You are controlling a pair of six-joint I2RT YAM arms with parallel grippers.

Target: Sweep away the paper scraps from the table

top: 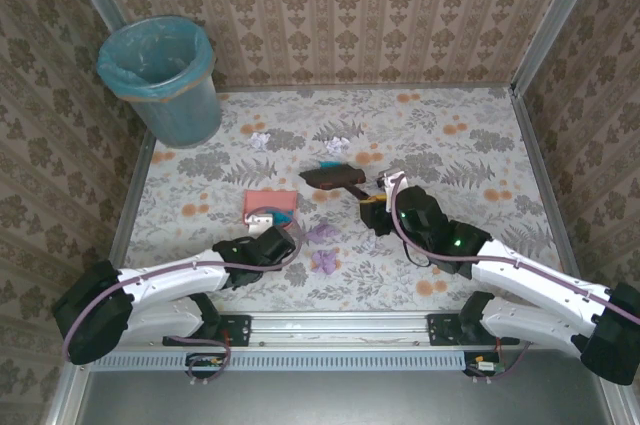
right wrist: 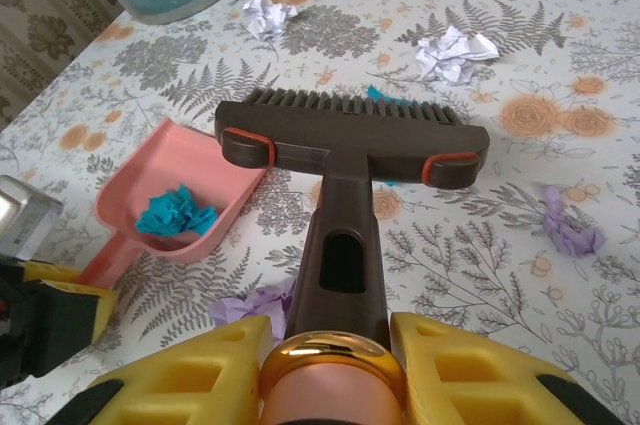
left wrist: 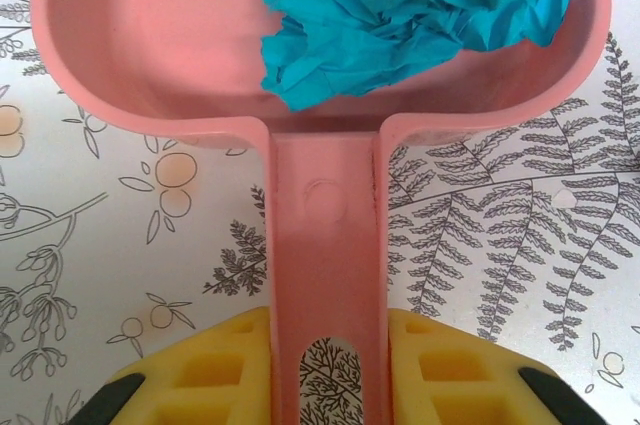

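My left gripper point(left wrist: 330, 375) is shut on the handle of a pink dustpan point(left wrist: 150, 55), which lies flat on the table point(top: 470, 165). A teal paper wad point(left wrist: 400, 15) sits inside the pan. My right gripper point(right wrist: 330, 365) is shut on the handle of a dark brush point(right wrist: 350, 135), whose head stands just right of the dustpan point(right wrist: 175, 195). Another teal scrap point(right wrist: 385, 97) peeks out behind the bristles. Two lilac scraps point(top: 322, 233) point(top: 325, 262) lie between the grippers. Two white scraps point(top: 260, 140) point(top: 338, 143) lie farther back.
A teal-lined bin point(top: 165, 75) stands at the table's far left corner. Patterned walls close in the back and both sides. The right half of the cloth has open room.
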